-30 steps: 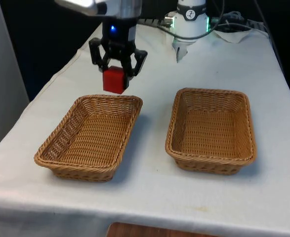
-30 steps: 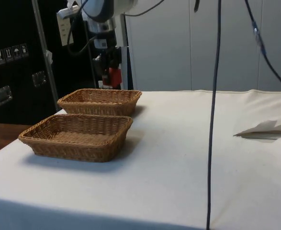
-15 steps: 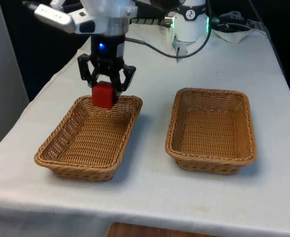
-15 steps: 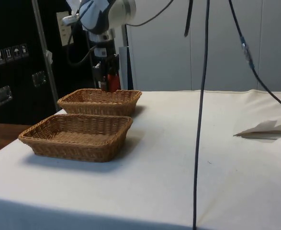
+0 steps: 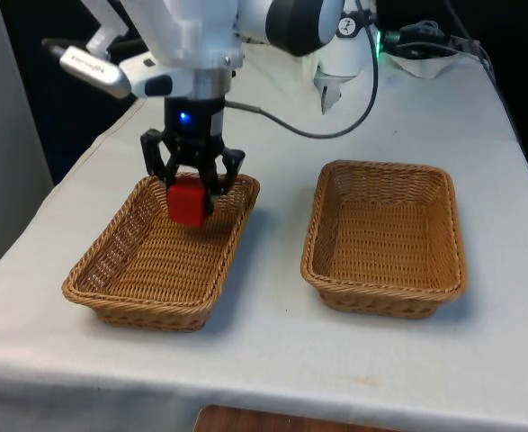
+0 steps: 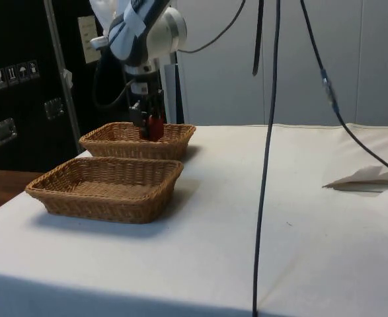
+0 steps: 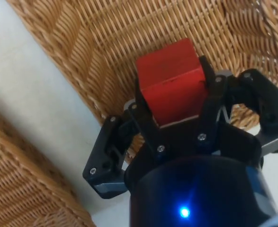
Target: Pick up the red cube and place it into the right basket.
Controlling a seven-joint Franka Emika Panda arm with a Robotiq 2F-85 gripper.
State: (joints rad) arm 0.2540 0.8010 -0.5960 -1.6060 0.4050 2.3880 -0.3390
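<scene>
My gripper [image 5: 188, 191] is shut on the red cube [image 5: 185, 200] and holds it in the far end of the wicker basket [image 5: 120, 274] on the front view's left, partly below its rim. In the side view the cube [image 6: 155, 127] hangs at the rim of the far basket [image 6: 114, 144]. The wrist view has the cube [image 7: 169, 80] clamped between the black fingers [image 7: 142, 124], with that basket's woven wall [image 7: 96, 52] beneath. A second wicker basket [image 5: 452, 261], on the front view's right, has nothing in it.
White cloth [image 5: 277, 324] runs between the two baskets. A black cable [image 6: 266, 158] hangs down in the side view's foreground. A folded white paper [image 6: 369, 178] lies on the cloth at the side view's right.
The gripper, still shut on the cube, has moved forward and down, from behind the left basket to inside its far end.
</scene>
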